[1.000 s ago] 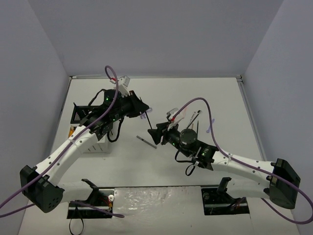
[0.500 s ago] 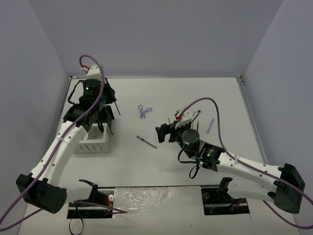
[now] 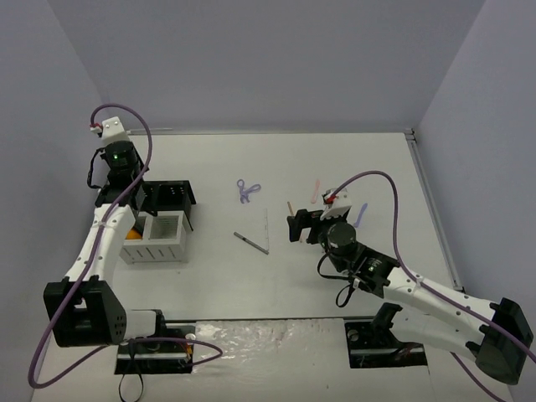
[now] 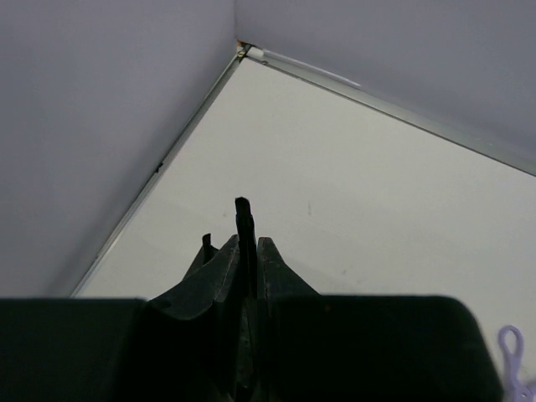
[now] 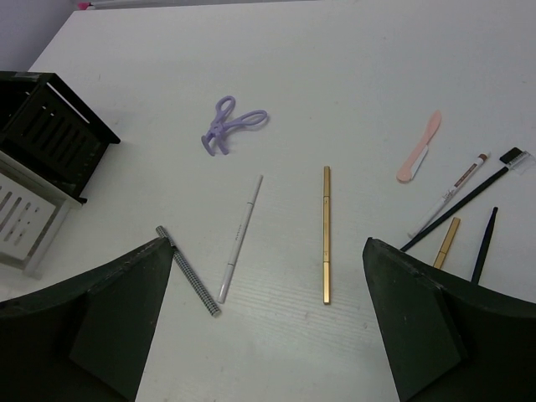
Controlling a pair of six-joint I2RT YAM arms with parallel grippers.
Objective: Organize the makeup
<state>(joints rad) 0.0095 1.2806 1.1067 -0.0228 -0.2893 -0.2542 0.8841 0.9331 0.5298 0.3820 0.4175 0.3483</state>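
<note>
One gold stick [image 5: 327, 234] lies mid-table [image 5: 352, 59], with a white pencil [image 5: 241, 239] at its nine o'clock, a purple scissor-like tool [image 5: 230, 124] at eleven and a pink spatula [image 5: 420, 157] at two. Above them hangs the right gripper [image 5: 268, 251], jaws spread wide, holding nothing. At the table's nine o'clock edge, beside the organizer box [image 3: 163, 239], the left gripper [image 4: 248, 244] is clamped on a thin black stick [image 4: 244, 209].

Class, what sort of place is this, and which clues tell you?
Probably a robot test cell, not a home: plain grey walls boxing in a white table, two robot arms bolted at its near edge, makeup pencils laid out loose.
</note>
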